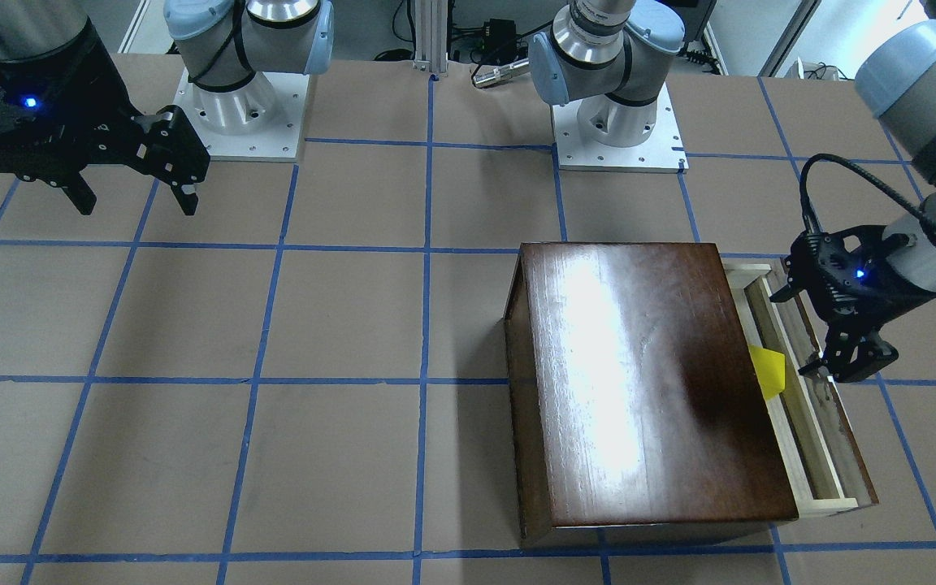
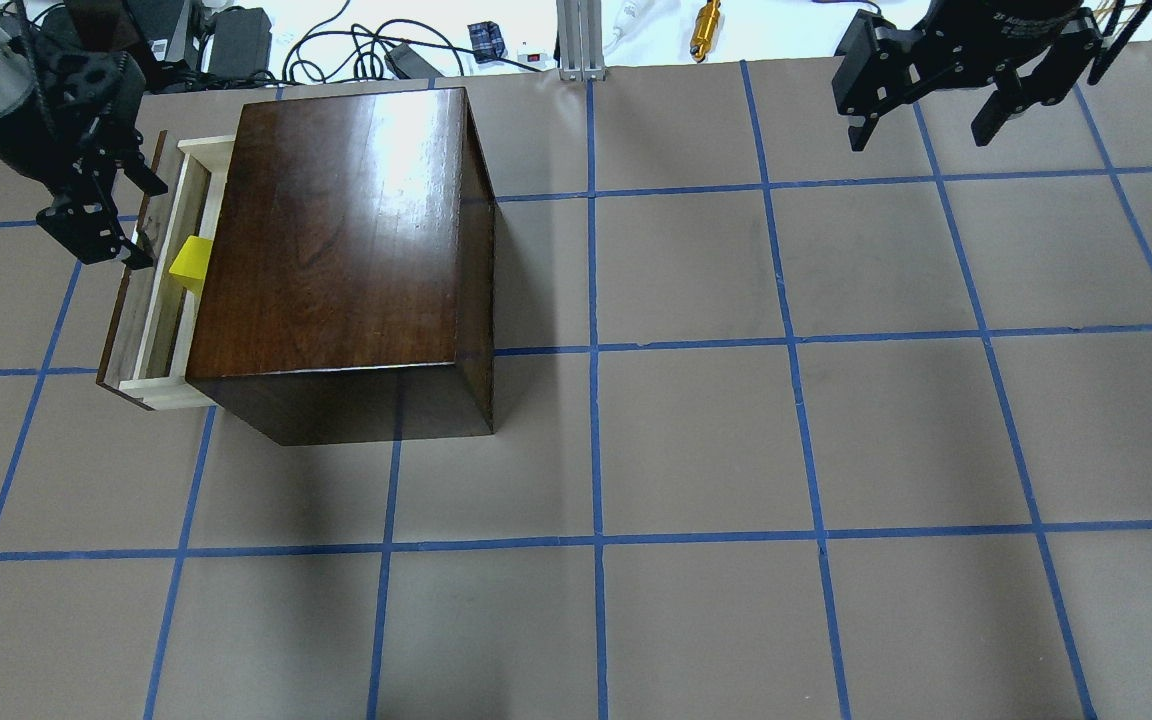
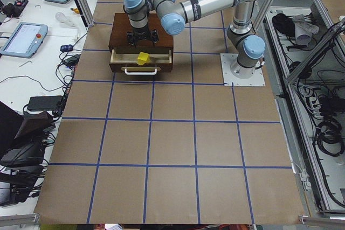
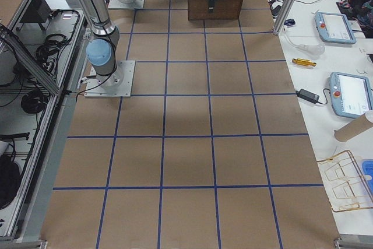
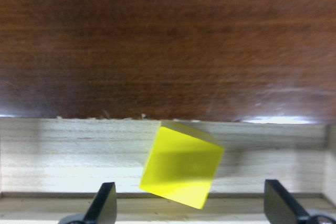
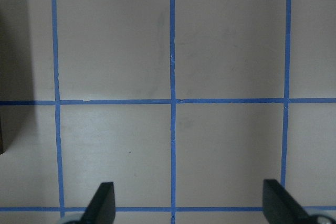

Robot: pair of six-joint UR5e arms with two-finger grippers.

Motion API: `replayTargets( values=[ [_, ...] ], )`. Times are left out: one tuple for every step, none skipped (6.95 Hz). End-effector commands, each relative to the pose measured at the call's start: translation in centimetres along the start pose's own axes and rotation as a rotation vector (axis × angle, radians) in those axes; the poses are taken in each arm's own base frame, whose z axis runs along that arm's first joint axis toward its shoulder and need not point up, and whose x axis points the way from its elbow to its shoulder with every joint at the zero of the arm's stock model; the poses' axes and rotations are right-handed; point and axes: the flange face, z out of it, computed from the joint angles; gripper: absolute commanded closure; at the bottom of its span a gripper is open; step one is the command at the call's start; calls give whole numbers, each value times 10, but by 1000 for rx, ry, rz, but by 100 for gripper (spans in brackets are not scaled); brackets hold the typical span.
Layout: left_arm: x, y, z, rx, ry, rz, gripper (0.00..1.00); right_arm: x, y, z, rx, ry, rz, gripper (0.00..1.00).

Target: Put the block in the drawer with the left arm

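The small yellow block (image 1: 769, 370) lies tilted inside the drawer (image 1: 829, 505), which is pulled part way out of the dark-brown cabinet (image 1: 647, 382). The overhead view shows the block (image 2: 189, 262) in the drawer (image 2: 171, 390), close under the cabinet (image 2: 336, 230) edge. My left gripper (image 1: 793, 335) is open and empty over the drawer's front panel, beside the block and not touching it; it also shows overhead (image 2: 144, 225). In the left wrist view the block (image 5: 181, 166) rests on the pale drawer floor between my spread fingertips (image 5: 105, 203). My right gripper (image 2: 921, 120) is open and empty, far away.
Both arm bases (image 1: 244, 106) stand at the robot's edge of the table. The brown table surface (image 2: 696, 440) carries a blue tape grid. Cables and small tools (image 2: 706, 25) lie beyond the table's far edge. The drawer has a white handle (image 3: 140, 71).
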Motion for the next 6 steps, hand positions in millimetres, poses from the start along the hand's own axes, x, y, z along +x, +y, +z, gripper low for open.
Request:
replayTargets(
  values=[
    [31, -46, -46, -13, 11, -199, 0, -1, 0, 0, 0, 1, -1, 0],
    [51, -95, -53, -23, -7, -304, 0, -1, 1, -1, 1, 0, -1, 0],
    [69, -137, -52, -30, -10, -420, 0, -1, 1, -1, 1, 0, -1, 0],
    [81, -164, -51, -34, -15, -539, 0, -1, 1, -1, 1, 0, -1, 0],
    [85, -174, -45, -34, -7, -636, 0, 0, 0, -1, 1, 0, 0, 0],
    [87, -175, -40, -32, -9, -808, 0, -1, 1, -1, 1, 0, -1, 0]
  ],
)
